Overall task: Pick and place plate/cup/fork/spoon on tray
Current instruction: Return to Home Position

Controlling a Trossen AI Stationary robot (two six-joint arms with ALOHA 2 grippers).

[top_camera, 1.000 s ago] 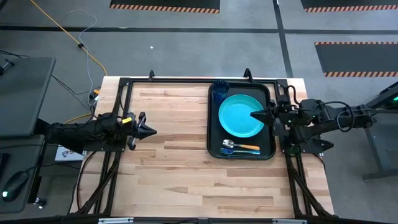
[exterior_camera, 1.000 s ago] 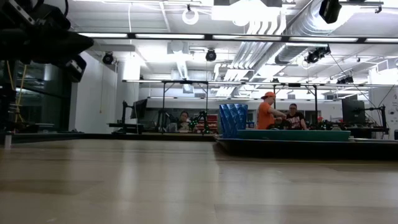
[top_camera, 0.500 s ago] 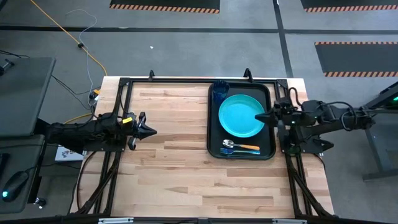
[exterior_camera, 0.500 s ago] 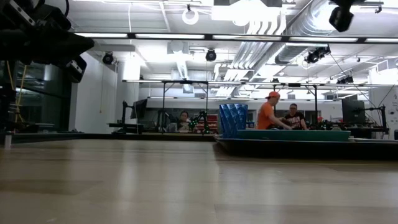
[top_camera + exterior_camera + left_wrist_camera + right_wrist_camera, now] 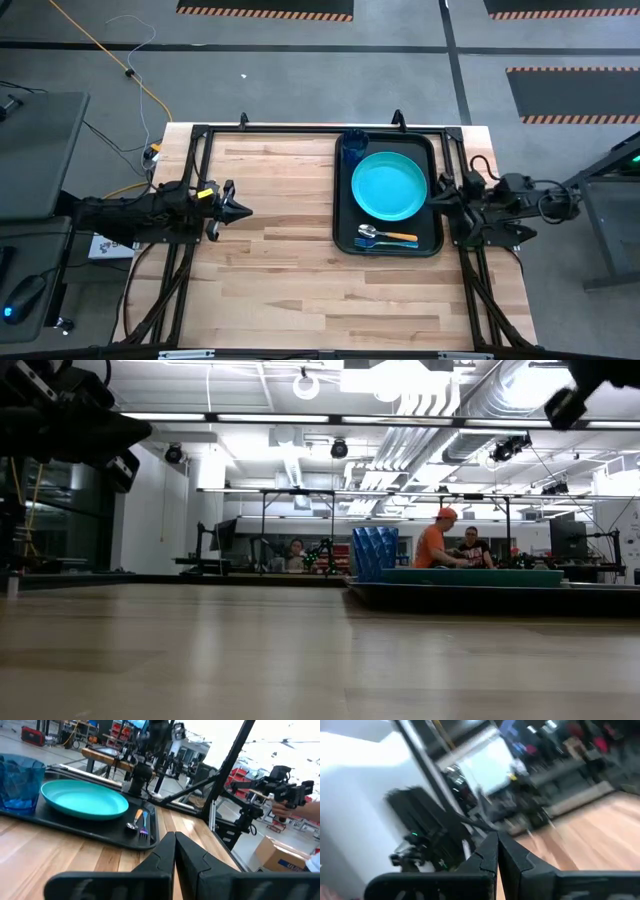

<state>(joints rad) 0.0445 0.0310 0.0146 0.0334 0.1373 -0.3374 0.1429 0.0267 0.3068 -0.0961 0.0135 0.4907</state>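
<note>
One tray (image 5: 340,200) carries all four pieces: one plate (image 5: 389,187), one cup (image 5: 353,149), one spoon (image 5: 385,233) and one fork (image 5: 385,243). The plate fills the tray's middle. The cup stands upright in the corner of the tray on the left arm's side. The spoon and fork lie side by side at the tray's opposite end, the fork nearer the rim. Their long axes run across the tray, with bowl and tines toward the left arm's side. I count two grippers. The left gripper (image 5: 244,210) is well apart from the tray, its fingers pressed together. The right gripper (image 5: 495,839), fingers likewise together, is at the tray's rim. A second ago its tip reached over the plate's edge; I see it has since drawn back. The tableware and the left arm are unchanged.
</note>
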